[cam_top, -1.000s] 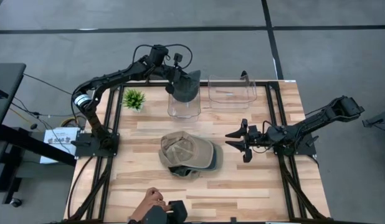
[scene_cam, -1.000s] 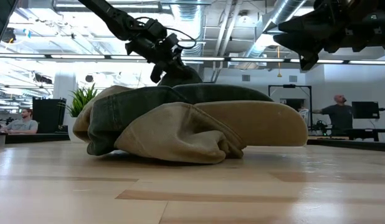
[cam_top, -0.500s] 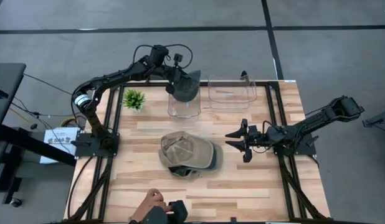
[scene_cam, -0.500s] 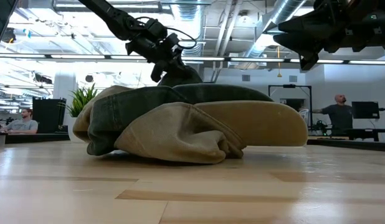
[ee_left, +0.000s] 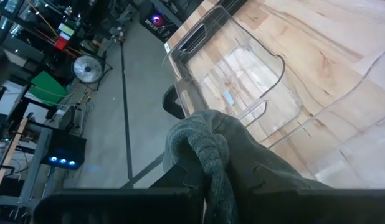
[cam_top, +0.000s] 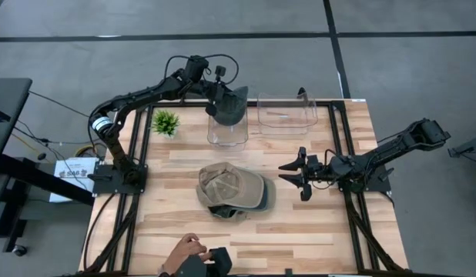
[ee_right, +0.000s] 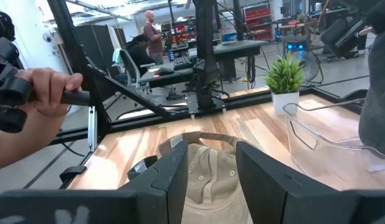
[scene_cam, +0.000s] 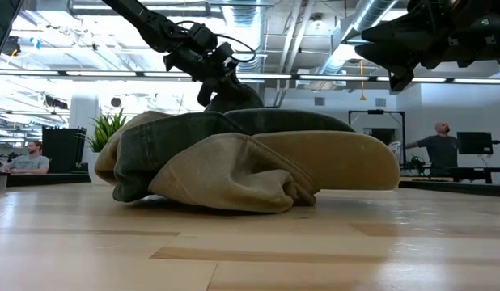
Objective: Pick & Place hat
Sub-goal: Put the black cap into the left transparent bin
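One gray hat point(cam_top: 232, 105) hangs pinched in the left gripper point(cam_top: 220, 98) over the left bin point(cam_top: 226, 131) by the table's far edge and I think it drops next, while the half-open right gripper point(cam_top: 297, 175) waits empty beside the tan hat point(cam_top: 230, 187) in the middle.

Left wrist camera looks down on a grey-green hat point(ee_left: 236, 165), its cloth bunched into a thick fold right at the dark left gripper point(ee_left: 199, 186), which is clamped shut on it. Just beyond the hat sits a clear plastic bin point(ee_left: 242, 74) on the pale wooden table point(ee_left: 317, 43), with grey floor point(ee_left: 130, 106) and cluttered equipment past the table edge.
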